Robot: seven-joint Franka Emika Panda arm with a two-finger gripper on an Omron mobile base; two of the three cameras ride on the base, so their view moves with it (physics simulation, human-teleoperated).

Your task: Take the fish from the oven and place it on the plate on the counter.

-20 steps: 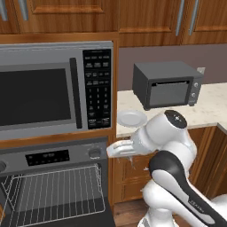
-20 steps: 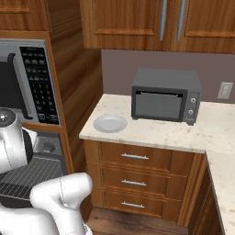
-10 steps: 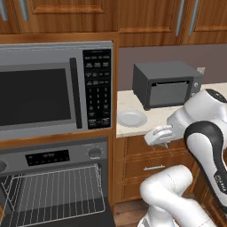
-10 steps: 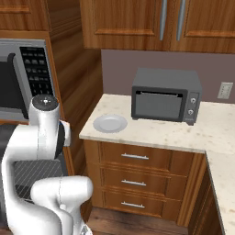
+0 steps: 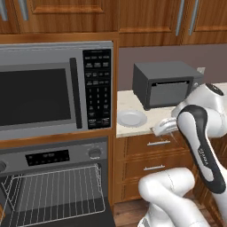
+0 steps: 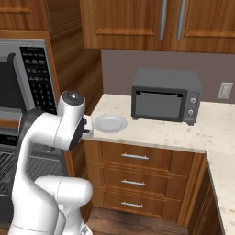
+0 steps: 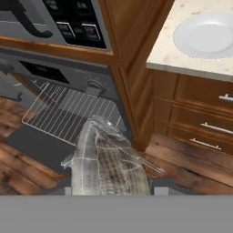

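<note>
Hand view, fish: one scaly silver-grey fish (image 7: 107,164) fills the near edge, clamped in the gripper (image 7: 109,191), whose jaws close on its sides.
Plate: one round, plain, pale plate (image 7: 205,35), bare, at the counter's left end, up and right of the fish.
Oven: one oven (image 5: 57,188), door open, wire racks showing, left of the counter.
Counter: beige speckled stone counter (image 6: 183,135) over brown wooden drawers (image 6: 135,176) with silver bar handles.
Appliances: one dark-grey boxy toaster oven (image 6: 166,95) on the counter; one microwave (image 5: 55,88) above the oven.

Plate (image 5: 131,118) unobstructed above, toaster oven (image 5: 166,84) beside
</note>
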